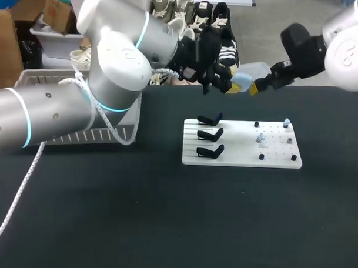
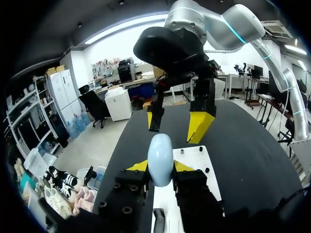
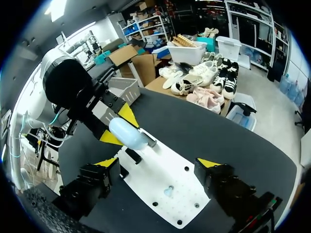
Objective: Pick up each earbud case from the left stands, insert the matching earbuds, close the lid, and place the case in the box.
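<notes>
The left hand (image 1: 233,85) is clamped on the pale blue earbud case (image 1: 242,81), holding it in the air over the far side of the black worktop (image 1: 164,216). The right hand (image 1: 257,87) hangs just right of the case, fingers spread wide. Nearer lies a white board (image 1: 243,158) with three black stands (image 1: 210,135) on its left and small earbuds (image 1: 261,138) on its right.

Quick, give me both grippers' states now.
Left gripper: shut on the light blue earbud case.
Right gripper: open, holding nothing.
</notes>
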`<act>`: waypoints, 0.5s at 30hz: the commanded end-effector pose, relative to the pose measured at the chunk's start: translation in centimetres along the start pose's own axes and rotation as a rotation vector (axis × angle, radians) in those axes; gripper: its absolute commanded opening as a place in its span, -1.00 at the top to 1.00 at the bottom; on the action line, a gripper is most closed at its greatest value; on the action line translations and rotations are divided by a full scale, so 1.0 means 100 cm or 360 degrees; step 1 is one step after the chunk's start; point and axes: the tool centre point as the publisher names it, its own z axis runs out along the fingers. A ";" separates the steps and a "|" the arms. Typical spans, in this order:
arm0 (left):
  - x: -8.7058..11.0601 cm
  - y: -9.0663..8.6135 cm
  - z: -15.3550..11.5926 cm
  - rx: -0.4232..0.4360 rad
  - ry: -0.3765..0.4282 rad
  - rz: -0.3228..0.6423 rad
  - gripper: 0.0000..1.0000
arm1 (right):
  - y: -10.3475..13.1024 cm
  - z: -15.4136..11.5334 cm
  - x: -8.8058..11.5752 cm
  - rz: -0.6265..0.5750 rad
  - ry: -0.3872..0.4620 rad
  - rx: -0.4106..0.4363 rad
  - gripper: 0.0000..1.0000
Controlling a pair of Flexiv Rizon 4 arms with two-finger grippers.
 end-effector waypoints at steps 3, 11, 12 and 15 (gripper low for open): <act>-0.002 -0.005 0.002 0.0013 -0.0011 0.0005 1.00 | -0.004 0.000 -0.007 -0.0008 0.0011 -0.0048 -1.00; -0.004 -0.007 0.004 0.0037 -0.0016 0.0017 1.00 | -0.006 0.002 -0.013 -0.0017 0.0011 -0.0049 -1.00; -0.004 -0.008 0.005 0.0040 -0.0016 0.0018 1.00 | -0.007 0.002 -0.014 -0.0019 0.0010 -0.0048 -1.00; -0.005 -0.011 0.006 0.0056 -0.0020 0.0023 1.00 | -0.008 -0.001 -0.018 -0.0027 0.0007 -0.0039 -1.00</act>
